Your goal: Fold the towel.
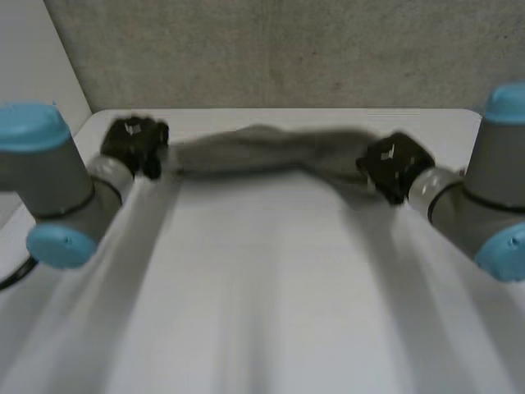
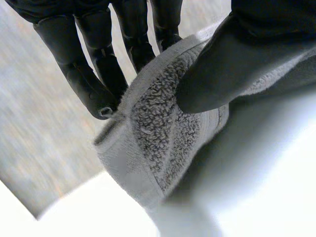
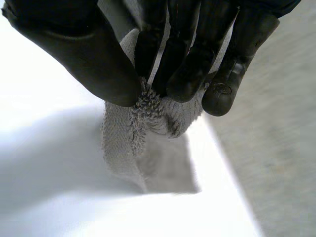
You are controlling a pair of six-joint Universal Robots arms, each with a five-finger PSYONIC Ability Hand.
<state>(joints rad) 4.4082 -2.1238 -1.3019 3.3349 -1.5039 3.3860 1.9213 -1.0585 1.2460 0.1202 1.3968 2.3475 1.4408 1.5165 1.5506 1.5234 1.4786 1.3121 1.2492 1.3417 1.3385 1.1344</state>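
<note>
both hands pinch the grey towel: left hand grips one end, right hand the other, above the table.

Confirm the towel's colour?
Plain grey towel, looped pile, no pattern; shows best in the left wrist view.

No readable text or labels anywhere.

Right hand curled, thumb against fingers, pinching bunched end of grey terry towel. Short towel flap hanging just below fingertips, over white table; contact with table unclear. Table edge just beside fingers, grey surface beyond it.
</note>
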